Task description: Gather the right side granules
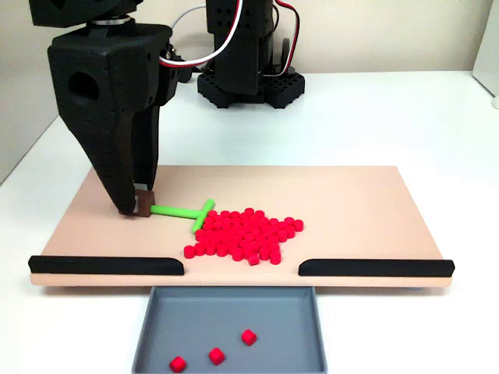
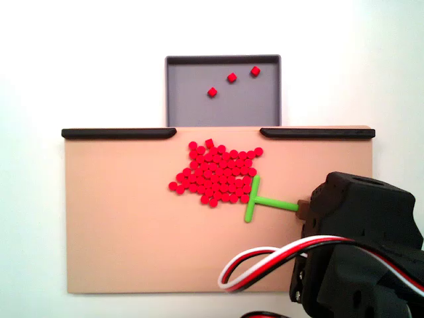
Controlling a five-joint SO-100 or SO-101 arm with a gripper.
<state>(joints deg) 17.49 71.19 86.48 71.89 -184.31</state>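
The granules lie packed in one red heap on the tan board, just behind the gap between the two black rails at its near edge in the fixed view that faces the arm. Three more sit apart in the grey tray below that gap. Against the heap's edge rests the crossbar of the green T-shaped pusher; in the fixed view from above, the bar touches the right flank of the pile and its stem runs away to the right. The gripper is clamped on the far end of that stem, its tip resting on or just above the board.

The gathering looks largely done: no stray pellets remain on the pusher's side, and the pile is compact. The step in hand seems to be still the gathering, from the side toward the middle. The next move calls for keeping the crossbar flat on the board and pushing it sideways into the heap, away from the gripper's side, without letting pellets slip round the bar's ends or pile against a rail.
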